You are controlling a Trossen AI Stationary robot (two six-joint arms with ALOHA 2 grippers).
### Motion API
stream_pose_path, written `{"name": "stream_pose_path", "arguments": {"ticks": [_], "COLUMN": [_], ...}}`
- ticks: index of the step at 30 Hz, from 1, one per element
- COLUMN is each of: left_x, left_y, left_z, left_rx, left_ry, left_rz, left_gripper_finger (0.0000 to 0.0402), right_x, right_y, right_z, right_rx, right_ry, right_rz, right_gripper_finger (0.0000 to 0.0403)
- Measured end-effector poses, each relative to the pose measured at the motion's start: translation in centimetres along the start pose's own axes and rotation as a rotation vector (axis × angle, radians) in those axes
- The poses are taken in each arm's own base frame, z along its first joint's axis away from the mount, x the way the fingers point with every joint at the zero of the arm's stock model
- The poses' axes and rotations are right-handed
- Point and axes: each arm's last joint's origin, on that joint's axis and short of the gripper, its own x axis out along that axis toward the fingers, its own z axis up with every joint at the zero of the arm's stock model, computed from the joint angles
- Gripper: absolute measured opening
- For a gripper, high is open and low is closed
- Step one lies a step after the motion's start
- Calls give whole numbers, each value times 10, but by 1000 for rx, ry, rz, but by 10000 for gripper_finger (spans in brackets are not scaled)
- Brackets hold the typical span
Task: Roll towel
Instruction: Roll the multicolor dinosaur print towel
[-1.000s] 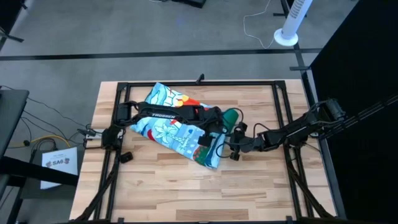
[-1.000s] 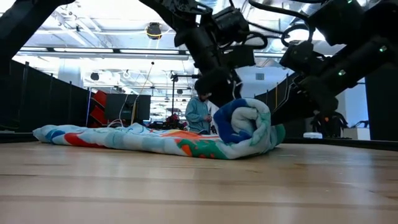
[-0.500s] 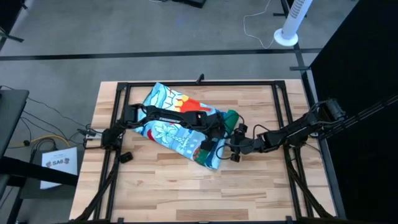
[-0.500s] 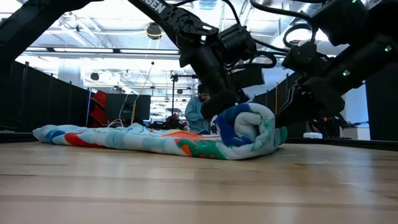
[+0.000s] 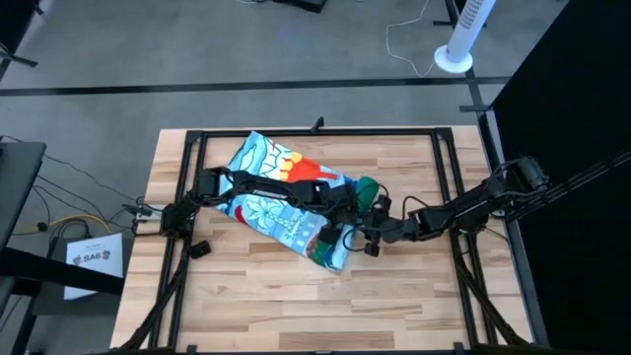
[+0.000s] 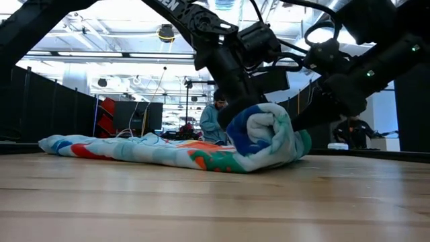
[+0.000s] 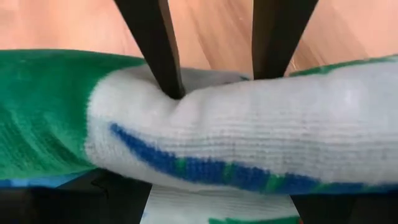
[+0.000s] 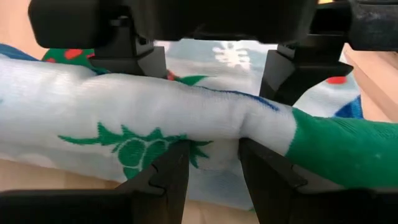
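The towel [image 5: 286,202] lies on the slatted wooden table [image 5: 246,306] with its right-hand end wound into a fat coil, the rest spread flat toward the table's left rear. Over the past second the coil has thickened and crept slightly leftward along the cloth, and the left arm has lowered over it, a sign that the roll is advancing but, by the length of flat cloth left, is well short of done.

The left gripper [image 5: 330,229] reaches across the flat part to the coil's near end; its jaws are open against the outer layer, one dark finger [image 7: 157,50] denting the pile. The right gripper [image 5: 367,235] meets the coil from the table's right side, jaws spread only a little and squeezing a bunched fold between them.

The cloth is thick looped terry, soft enough to dimple under pressure, green-edged with a light-blue print of white, red and orange motifs. In the low view the coil's end [image 6: 265,138] shows a loose spiral of blue and white. A person [image 6: 215,119] stands in the room beyond.
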Motion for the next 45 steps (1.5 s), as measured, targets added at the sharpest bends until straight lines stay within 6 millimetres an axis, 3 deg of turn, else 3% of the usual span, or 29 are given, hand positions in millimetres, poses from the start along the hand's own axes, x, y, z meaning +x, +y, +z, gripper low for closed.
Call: {"name": "stream_pose_path", "arguments": {"ticks": [16,24,28,32,36,45], "left_x": [-22,-55,-79,-98,-89,-46], "left_y": [8,18,20,18,14,-5], "left_z": [10,22,31,43,46,-1], "left_rx": [62,39,-54,-123,-125,-220], "left_ry": [201,387,335,173,45,111], "left_rz": [95,204,196,69,5,-18], "left_gripper_finger": [306,306,306,306,306,306], "right_x": [3,11,22,34,47,56], "right_y": [-5,-10,-12,-11,-6,2], "right_z": [2,5,4,3,7,0], "right_rx": [13,0,-3,-20,-48,-90], "right_ry": [-10,-38,-68,-84,-77,-46], "right_rz": [-29,-51,-66,-70,-49,-35], "right_gripper_finger": [133,133,133,133,133,133]}}
